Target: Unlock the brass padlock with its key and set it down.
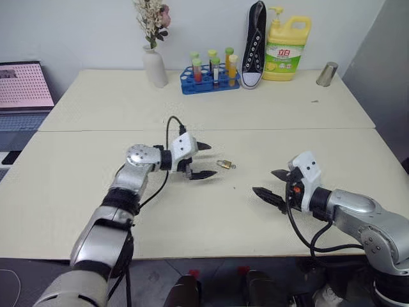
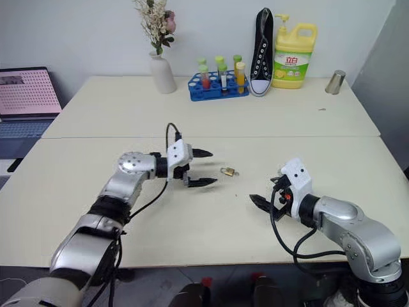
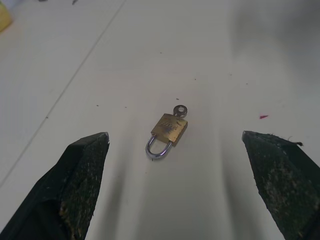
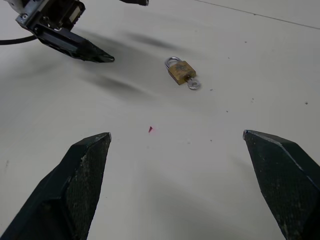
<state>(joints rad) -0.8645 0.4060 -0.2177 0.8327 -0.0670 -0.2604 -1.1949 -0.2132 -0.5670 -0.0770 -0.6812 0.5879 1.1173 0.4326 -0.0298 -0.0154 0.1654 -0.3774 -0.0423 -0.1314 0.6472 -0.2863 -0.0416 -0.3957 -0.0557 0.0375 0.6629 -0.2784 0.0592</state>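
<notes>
Both grippers are empty with the brass padlock not yet picked up.

The right gripper (image 1: 271, 184), nearest the camera, and the left gripper (image 1: 203, 160) each hold their jaws wide apart with nothing between them. The brass padlock (image 1: 223, 164) lies flat on the cream tabletop (image 1: 192, 102) between the two, just beyond the left jaws and apart from them, its shackle looking closed. The key (image 3: 178, 110) already sits in its keyhole. Grasping, turning the key and setting down all appear left to do.
</notes>
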